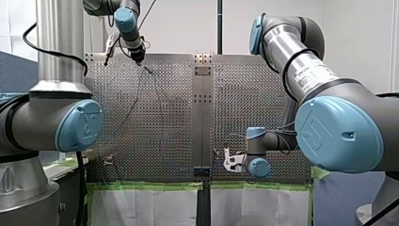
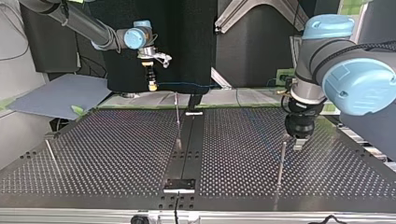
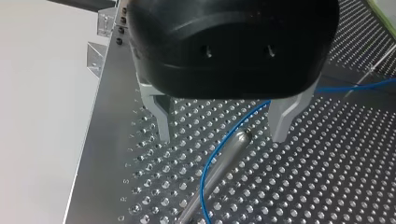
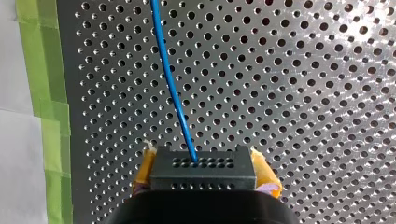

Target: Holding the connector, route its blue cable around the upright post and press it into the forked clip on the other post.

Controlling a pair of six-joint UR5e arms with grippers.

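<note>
In the right wrist view my right gripper point(image 4: 203, 161) is shut on the black connector point(image 4: 203, 175), with a yellow pad point(image 4: 266, 177) at each side. The blue cable point(image 4: 173, 88) runs out of the connector over the perforated table. In the left wrist view my left gripper point(image 3: 222, 137) stands open, its metal fingers point(image 3: 161, 119) straddling the top of an upright post point(image 3: 219, 168). The blue cable point(image 3: 243, 119) passes between these fingers, beside the post. In the top view my right gripper point(image 2: 152, 85) hangs high at the far left, and my left gripper point(image 2: 298, 140) hovers by the right post point(image 2: 281, 163).
A second thin post point(image 2: 177, 119) stands near the table's middle seam and a third point(image 2: 50, 151) near the top view's left edge. Green tape point(image 4: 46, 93) lines the table's edge beside my right gripper. A grey board point(image 2: 60, 95) lies beyond the table's far left corner.
</note>
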